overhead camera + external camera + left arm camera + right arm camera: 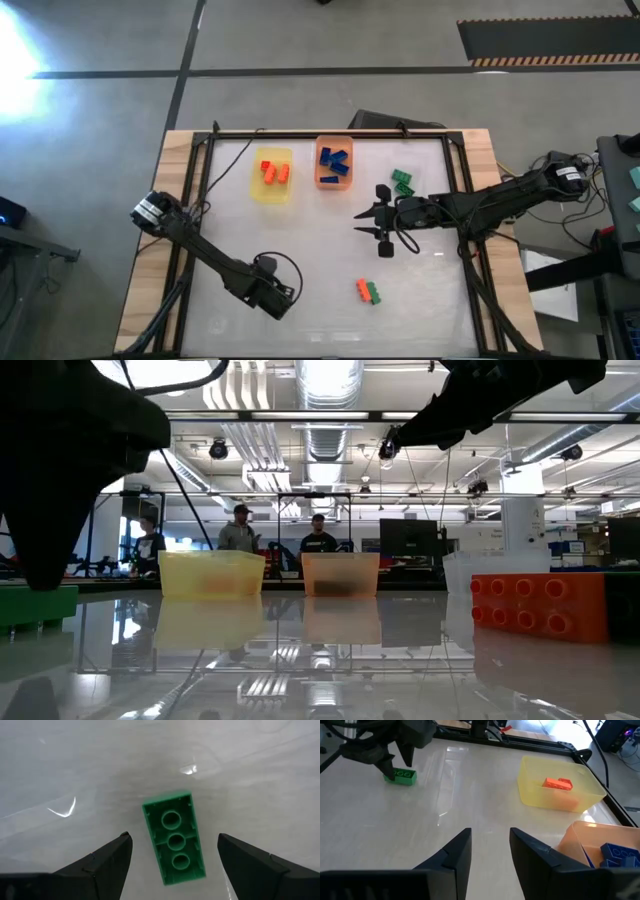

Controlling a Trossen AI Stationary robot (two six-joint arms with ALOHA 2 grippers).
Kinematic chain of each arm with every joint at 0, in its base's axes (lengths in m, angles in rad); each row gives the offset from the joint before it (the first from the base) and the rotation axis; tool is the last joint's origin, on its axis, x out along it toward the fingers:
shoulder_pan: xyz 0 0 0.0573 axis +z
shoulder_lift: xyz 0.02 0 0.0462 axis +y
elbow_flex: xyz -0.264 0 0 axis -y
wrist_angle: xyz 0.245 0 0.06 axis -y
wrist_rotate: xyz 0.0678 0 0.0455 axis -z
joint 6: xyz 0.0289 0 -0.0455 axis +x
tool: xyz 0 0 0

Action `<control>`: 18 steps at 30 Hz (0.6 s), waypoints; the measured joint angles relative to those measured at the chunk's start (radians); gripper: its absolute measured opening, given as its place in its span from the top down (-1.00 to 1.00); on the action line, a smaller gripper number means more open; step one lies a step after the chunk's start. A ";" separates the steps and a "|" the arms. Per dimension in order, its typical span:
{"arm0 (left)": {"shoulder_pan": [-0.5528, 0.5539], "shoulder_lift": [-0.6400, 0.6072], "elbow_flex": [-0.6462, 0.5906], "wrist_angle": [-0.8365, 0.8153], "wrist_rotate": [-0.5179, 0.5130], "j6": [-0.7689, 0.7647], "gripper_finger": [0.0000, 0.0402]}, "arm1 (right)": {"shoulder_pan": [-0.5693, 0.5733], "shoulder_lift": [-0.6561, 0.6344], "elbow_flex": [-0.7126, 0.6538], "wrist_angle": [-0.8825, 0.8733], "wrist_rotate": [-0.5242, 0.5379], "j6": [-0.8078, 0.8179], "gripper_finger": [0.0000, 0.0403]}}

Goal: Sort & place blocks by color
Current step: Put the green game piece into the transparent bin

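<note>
High view: the left gripper (pixel 283 298) hangs low near the table's (pixel 320 320) front edge, left of centre; its own body hides whatever lies under it. The right gripper (pixel 383 221) hovers near the middle, toward the right side. A yellow tray (pixel 272 190) near the back edge holds orange blocks (pixel 274 171); the orange tray (pixel 333 183) just beside it holds blue blocks (pixel 333 161). Green blocks (pixel 403 181) lie right of the trays, and an orange and green pair (pixel 368 291) lies near the front edge.

Low view: both trays stand at the far side, with people and monitors in the room behind. A big orange block (pixel 540 605) sits close at the right; both arms are dark shapes overhead.

Left wrist view: this shows a green block (pixel 175 838) lying hollow side up on the table, between the wide-open fingers (pixel 102 861) and touching neither.

Right wrist view: the right fingers (pixel 451 854) stand partly apart, holding nothing. Beyond them are both trays, and the left gripper over the same green block.

No writing can be read.
</note>
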 joint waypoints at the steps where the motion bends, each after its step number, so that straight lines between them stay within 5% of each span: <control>1: 0.000 0.005 0.000 0.001 -0.001 0.000 -0.38 | 0.000 0.000 0.000 0.000 0.000 0.000 0.39; 11: 0.000 0.049 -0.006 0.001 -0.002 0.037 -0.36 | 0.000 0.000 0.000 0.000 0.001 0.000 0.41; 18: 0.000 0.080 -0.007 0.030 0.010 0.087 -0.11 | 0.000 0.000 0.000 0.001 0.001 0.002 0.41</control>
